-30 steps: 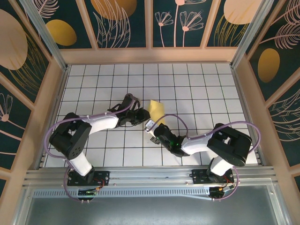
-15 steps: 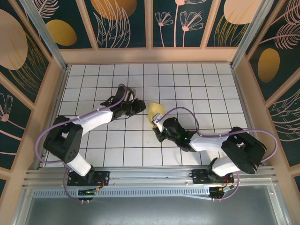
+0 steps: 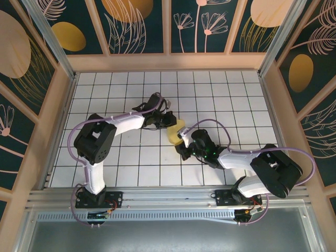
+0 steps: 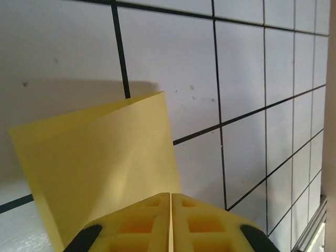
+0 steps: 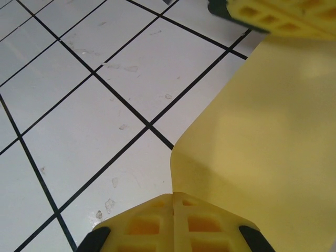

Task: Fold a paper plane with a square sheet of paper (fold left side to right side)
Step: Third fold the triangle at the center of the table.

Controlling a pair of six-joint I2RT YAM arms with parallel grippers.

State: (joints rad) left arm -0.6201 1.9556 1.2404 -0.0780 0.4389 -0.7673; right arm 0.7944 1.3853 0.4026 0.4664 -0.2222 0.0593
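Observation:
The square sheet of paper [image 3: 176,131], pale yellow, sits mid-table between my two grippers and bows up off the tiles. My left gripper [image 3: 171,122] reaches it from the far left. In the left wrist view that gripper [image 4: 171,195] is nearly shut, and the sheet [image 4: 100,168] spreads away from its tips to the left. My right gripper [image 3: 182,140] comes in from the near right. In the right wrist view it [image 5: 173,195] is shut with its tips against the near edge of the paper [image 5: 268,131]. The left gripper's yellow fingers [image 5: 278,18] are closing at the paper's far edge.
The white grid table [image 3: 236,105] extends free on all sides of the paper. Wooden walls [image 3: 168,62] border it at the back and both sides, and a metal rail [image 3: 168,197] runs along the near edge by the arm bases.
My left gripper swung right onto the paper's far edge and nearly closed. The right gripper, shut throughout, turned at the paper's near edge. The sheet shifted slightly toward the near right.

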